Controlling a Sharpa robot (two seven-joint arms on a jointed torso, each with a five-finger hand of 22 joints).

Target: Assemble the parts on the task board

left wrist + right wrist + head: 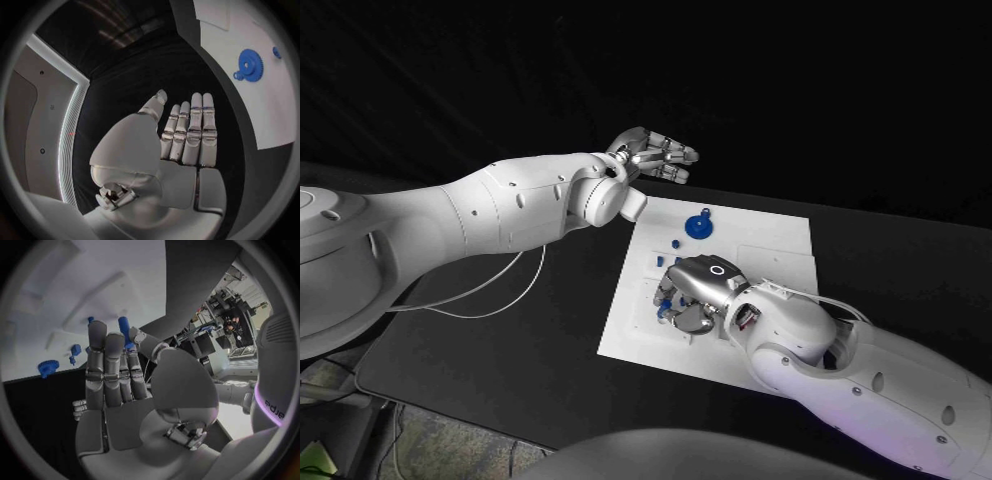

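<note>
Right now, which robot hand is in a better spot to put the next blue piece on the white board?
The right hand: it is down over the white board among the small blue pieces. The left hand is open, off beyond the board's far corner.

My arms are smooth white shells with small round fastener recesses; thin pale cables loop beneath my left arm [459, 215]. My left hand [178, 150] and right hand [122, 385] are silver, with segmented fingers, rounded palm housings, and an exposed metal fitting at each wrist.
</note>
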